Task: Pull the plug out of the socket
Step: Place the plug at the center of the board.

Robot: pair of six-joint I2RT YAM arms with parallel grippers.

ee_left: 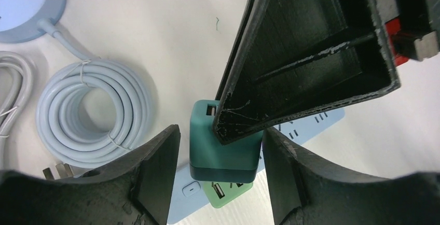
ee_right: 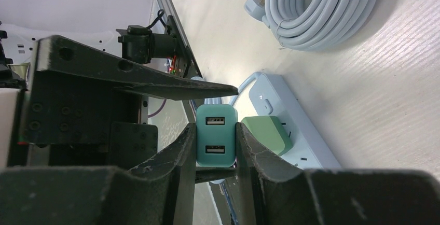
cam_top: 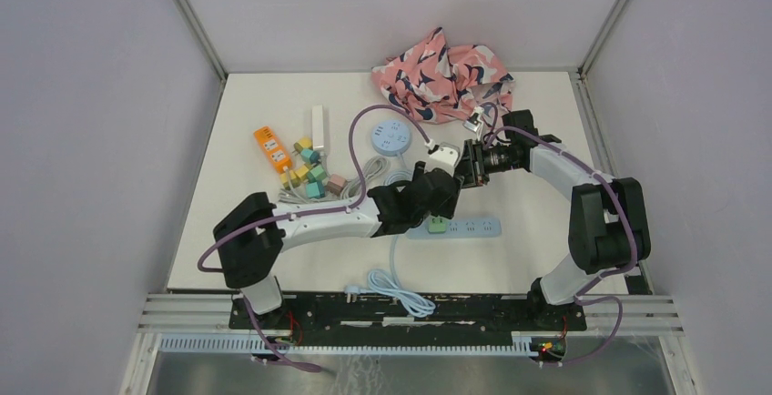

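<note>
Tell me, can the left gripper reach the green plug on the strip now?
Probably not yet: the teal plug, clamped in the right gripper, sits between the open left gripper and the green plug, covering most of it.

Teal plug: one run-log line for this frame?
right gripper: shut on teal plug | left gripper: open, straddling it | green plug: in power strip | teal seating: unclear

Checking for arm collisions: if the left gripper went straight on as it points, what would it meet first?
The left gripper, open, would likely meet the teal charger first, clamped by the right gripper; the green plug and power strip lie beyond. Depth is unclear.
</note>
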